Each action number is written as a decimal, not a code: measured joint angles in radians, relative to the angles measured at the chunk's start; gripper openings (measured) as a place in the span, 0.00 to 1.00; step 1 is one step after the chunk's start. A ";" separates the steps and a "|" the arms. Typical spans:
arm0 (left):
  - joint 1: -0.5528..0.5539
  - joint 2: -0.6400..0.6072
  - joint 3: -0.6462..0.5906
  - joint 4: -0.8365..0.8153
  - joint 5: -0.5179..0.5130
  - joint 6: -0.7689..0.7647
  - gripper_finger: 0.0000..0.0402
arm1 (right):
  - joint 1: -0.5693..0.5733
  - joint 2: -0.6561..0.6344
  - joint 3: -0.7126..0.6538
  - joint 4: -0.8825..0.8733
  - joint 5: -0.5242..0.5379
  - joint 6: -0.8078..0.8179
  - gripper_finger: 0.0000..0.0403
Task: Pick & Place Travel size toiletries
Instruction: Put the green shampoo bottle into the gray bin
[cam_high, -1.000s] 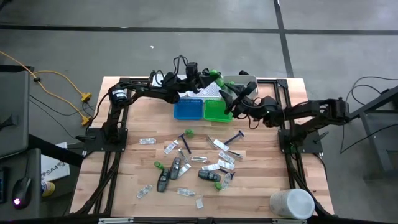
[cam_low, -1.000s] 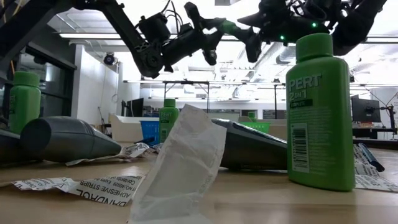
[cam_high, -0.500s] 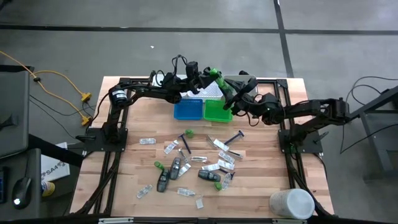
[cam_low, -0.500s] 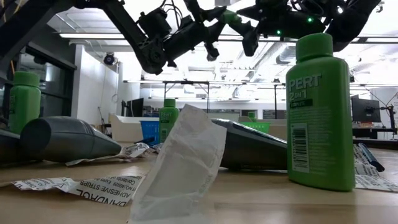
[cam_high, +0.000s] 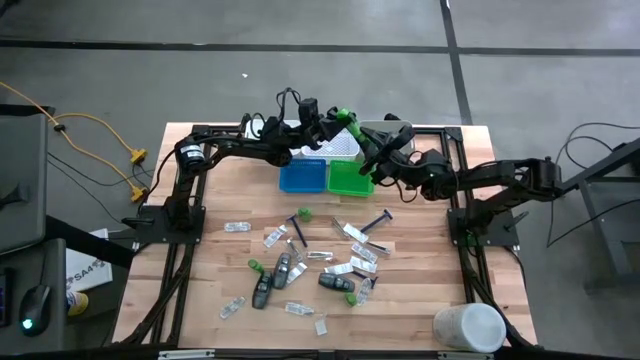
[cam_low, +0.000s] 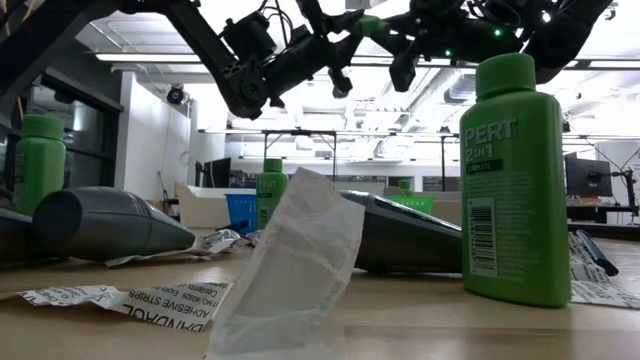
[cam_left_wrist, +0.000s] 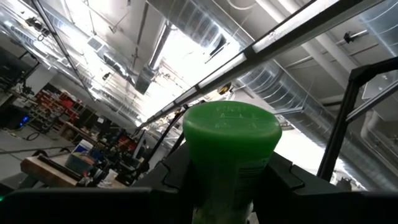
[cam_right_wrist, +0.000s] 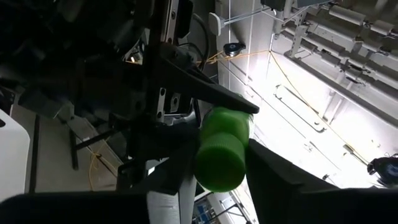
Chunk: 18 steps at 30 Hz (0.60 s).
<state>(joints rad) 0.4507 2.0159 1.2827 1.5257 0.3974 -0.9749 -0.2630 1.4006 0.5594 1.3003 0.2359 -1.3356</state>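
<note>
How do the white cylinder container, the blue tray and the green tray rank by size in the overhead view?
1. White cylinder container, largest, though it stands taller, nearer the camera.
2. Blue tray and green tray look alike; the right arm partly hides the green one.

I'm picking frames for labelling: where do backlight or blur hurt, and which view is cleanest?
Low view: bright ceiling lights turn both arms into silhouettes, and the white packet up close is soft. Left wrist view: glare behind the green bottle, but its cap stays readable. Right wrist view: mostly dark, window glare on one side. High view: evenly lit, though the items on the table are tiny.
</note>
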 joint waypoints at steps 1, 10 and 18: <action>0.000 0.000 0.000 0.000 0.001 0.000 0.27 | 0.000 0.000 0.000 0.000 0.000 0.003 0.28; 0.000 0.000 0.000 -0.008 0.016 -0.002 0.35 | 0.000 -0.001 -0.001 -0.008 0.002 0.007 0.26; 0.000 0.000 -0.001 -0.033 0.066 0.006 0.45 | 0.000 -0.001 -0.001 -0.014 -0.002 0.008 0.24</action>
<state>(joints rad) 0.4507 2.0159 1.2819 1.4930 0.4630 -0.9691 -0.2626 1.3998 0.5583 1.2865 0.2338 -1.3277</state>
